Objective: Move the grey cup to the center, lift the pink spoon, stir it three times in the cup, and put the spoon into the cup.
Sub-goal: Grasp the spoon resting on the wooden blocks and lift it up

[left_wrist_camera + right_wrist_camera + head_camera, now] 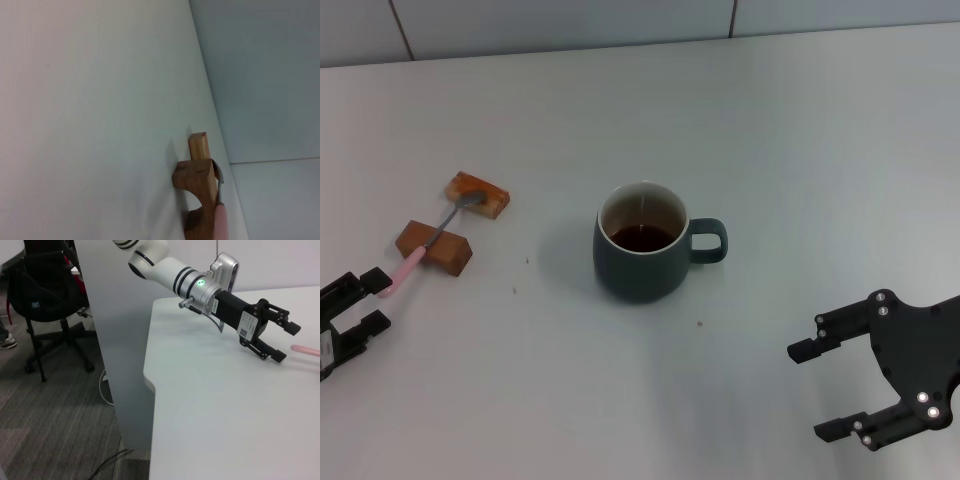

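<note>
sits near the middle of the pale grey desk [800, 120]: the rounded dark blue-grey ceramic mug, the grey cup [642, 257], upright, loop handle toward the robot's right, dark liquid inside, so the move to the center looks done already.

rests well off to the left: the slim pink spoon [430, 243] with pale pink handle and silver neck and bowl, bridged across two brown rectangular wooden blocks [435, 245], bowl on the farther block, handle end jutting past the nearer one toward the left claw. propped that way probably to keep the handle clear of the desk, leaving room for fingers to close around it.

waits just short of the pink handle tip: the left claw [358, 306], black fingers spread apart, holding nothing, lined up with the handle. whether a fingertip already touches the handle is hard to say from the head view.

hangs low at the right, well apart from the cup: the right claw [838, 390], wide open and empty, seemingly parked clear of the stirring space.
</note>
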You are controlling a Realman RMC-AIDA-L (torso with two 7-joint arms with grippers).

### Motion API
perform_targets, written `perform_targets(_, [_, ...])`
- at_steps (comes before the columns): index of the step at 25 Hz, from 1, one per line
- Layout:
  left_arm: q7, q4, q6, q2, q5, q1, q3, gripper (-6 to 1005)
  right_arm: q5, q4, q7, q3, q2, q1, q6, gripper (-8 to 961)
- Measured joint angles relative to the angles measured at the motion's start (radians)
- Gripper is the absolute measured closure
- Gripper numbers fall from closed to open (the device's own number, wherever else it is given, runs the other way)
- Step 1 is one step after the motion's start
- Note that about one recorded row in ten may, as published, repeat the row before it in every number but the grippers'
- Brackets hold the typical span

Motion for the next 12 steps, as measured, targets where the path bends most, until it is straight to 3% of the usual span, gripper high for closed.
perform_targets(12, [-0.005, -0.007, -0.009, 0.001, 0.0, -0.017, 0.003, 326, 0.0, 0.0, 0.0, 0.0, 0.0, 0.002, 0.0, 260])
